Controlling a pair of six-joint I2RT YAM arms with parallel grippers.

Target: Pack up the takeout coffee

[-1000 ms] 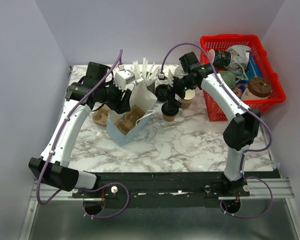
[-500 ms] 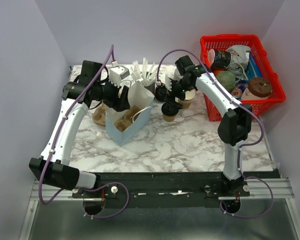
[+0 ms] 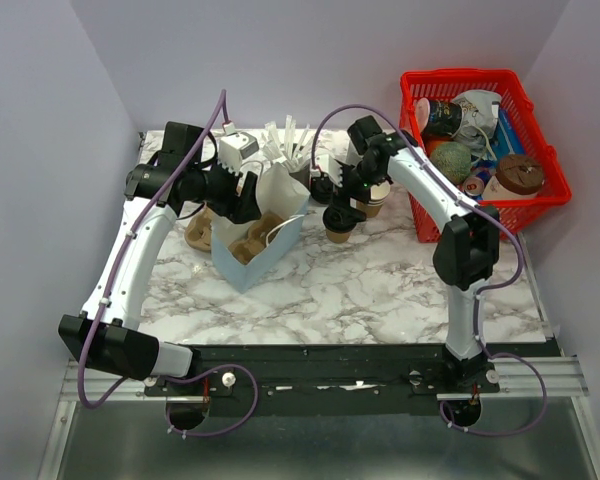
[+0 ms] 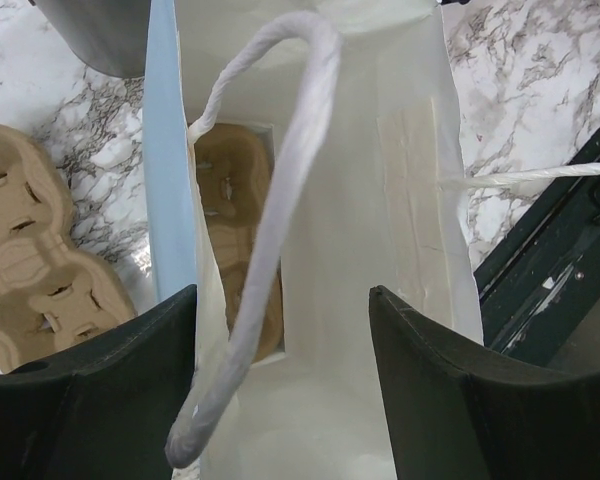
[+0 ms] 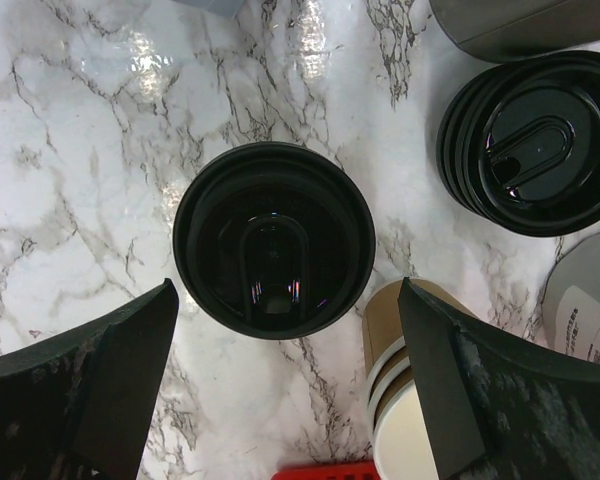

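The takeout coffee [image 3: 338,226], a tan cup with a black lid [image 5: 273,240], stands on the marble right of a pale blue paper bag [image 3: 242,272]. My right gripper [image 3: 346,204] hangs open above it. In the right wrist view the lid lies just beyond the tips of the right gripper [image 5: 287,290], apart from both. My left gripper [image 3: 246,196] is at the bag's rim. In the left wrist view the left gripper [image 4: 280,300] is open, with the bag's white wall [image 4: 380,230] and rope handle [image 4: 270,220] between the fingers. A cardboard carrier [image 4: 230,190] lies inside.
A stack of black lids [image 5: 535,140] and a stack of lidless cups [image 5: 405,400] stand close beside the coffee. A red basket [image 3: 540,200] full of items is at the right. A second cardboard carrier [image 3: 200,234] lies left of the bag. White stirrers [image 3: 285,138] stand behind.
The right arm's elbow has swung leftward, the gripper staying over the coffee. The left arm has shifted a little left at the bag's rim.
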